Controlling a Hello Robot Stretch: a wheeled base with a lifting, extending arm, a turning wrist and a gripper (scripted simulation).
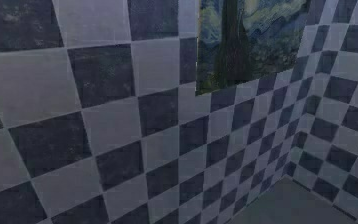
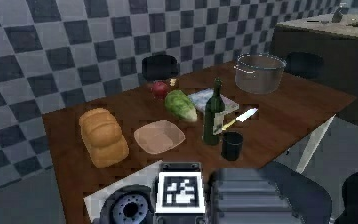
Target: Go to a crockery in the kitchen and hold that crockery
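On the wooden table [image 2: 297,105] in the arm side view lies a shallow pinkish bowl [image 2: 159,135], near the front middle. A small dark cup [image 2: 231,146] stands to its right, by the table's near edge. At the bottom edge I see a white marker square [image 2: 182,192] and, left of it, the gripper's dark round body [image 2: 132,208], just below the bowl in the picture. Its far end is not clear, so I cannot tell whether it holds anything.
Also on the table: a bread loaf [image 2: 104,137], a lettuce [image 2: 182,104], a dark green bottle [image 2: 215,112], a red apple [image 2: 159,89], a knife [image 2: 239,118] and a metal pot [image 2: 259,72]. Dark chairs [image 2: 167,68] stand behind. The forward view faces a chequered wall [image 1: 107,120] with a painting [image 1: 249,40].
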